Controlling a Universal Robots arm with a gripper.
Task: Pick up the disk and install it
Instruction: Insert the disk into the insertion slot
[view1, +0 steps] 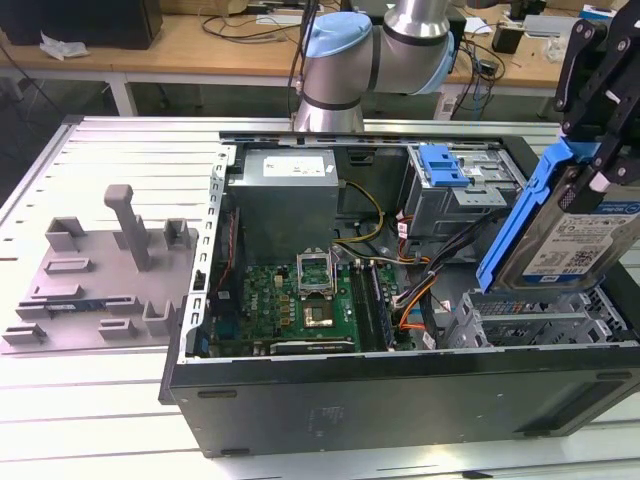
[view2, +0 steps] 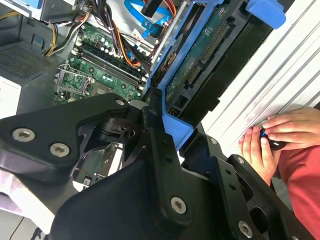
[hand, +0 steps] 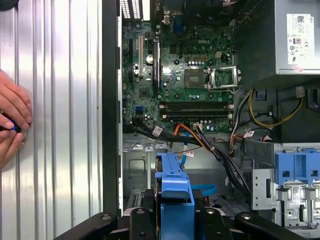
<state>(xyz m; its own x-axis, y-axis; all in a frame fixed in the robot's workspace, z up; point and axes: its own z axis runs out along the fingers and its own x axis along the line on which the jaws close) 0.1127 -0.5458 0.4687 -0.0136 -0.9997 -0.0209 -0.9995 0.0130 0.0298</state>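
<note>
The pick-up looked done: the black end effector (view1: 598, 160) was clenched on the flat silver-grey metal disk in its blue plastic frame (view1: 572, 238). It held the disk tilted above the silver metal drive cage (view1: 540, 318) of the open black computer case (view1: 400, 390). Installation still remained, by my judgement.

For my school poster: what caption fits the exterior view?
Robot tool holds the disk, tilted, above the open computer case.

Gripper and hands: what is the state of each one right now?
Gripper: shut on the disk.
Person's hands: together, holding a small dark object.
</note>
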